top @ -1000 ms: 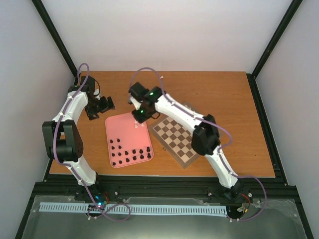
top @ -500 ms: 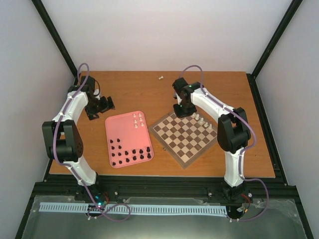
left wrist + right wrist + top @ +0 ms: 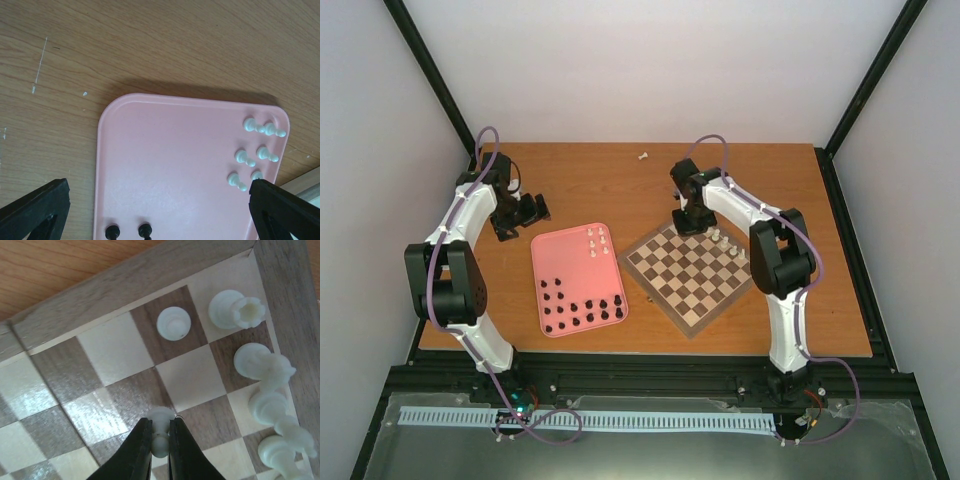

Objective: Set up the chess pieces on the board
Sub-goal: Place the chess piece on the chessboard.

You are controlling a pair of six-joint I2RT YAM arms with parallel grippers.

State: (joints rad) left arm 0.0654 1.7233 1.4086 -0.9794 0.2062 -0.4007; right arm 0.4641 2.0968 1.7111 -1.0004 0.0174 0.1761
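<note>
Gripping half-hidden white pawn (image 3: 161, 415), right hand (image 3: 160, 429)

The right claw (image 3: 160, 432) pinches a white pawn (image 3: 161, 426) above the board (image 3: 115, 347).

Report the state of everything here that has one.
left gripper, open, empty.
right gripper, shut on white pawn.
board, white pieces along one edge.
pink tray, holds black and white pieces.
stray white piece, off board, on table.
</note>
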